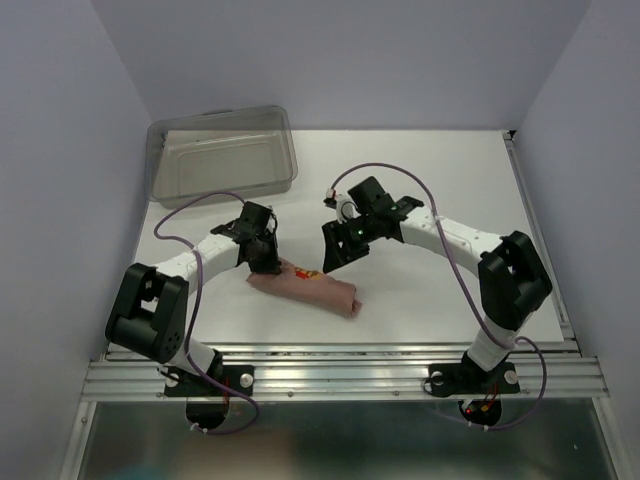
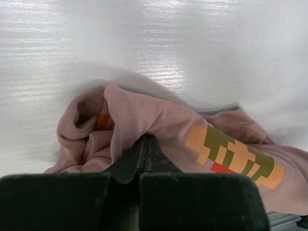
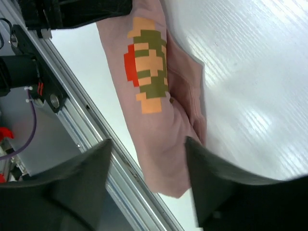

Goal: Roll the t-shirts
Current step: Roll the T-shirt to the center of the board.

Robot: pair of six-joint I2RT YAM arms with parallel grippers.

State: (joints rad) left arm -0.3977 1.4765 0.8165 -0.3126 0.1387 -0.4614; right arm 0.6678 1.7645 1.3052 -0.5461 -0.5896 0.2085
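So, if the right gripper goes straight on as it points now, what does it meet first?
Most likely the rolled t-shirt, lying straight ahead of the open right gripper; depth is unclear.

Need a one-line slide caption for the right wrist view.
Right wrist view: open right gripper hovers over the rolled pink t-shirt, pixel print showing, by the near edge of the table.

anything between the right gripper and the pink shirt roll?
Nothing. In the right wrist view the open right gripper looks at a slant at the t-shirt, with no object in the gap.
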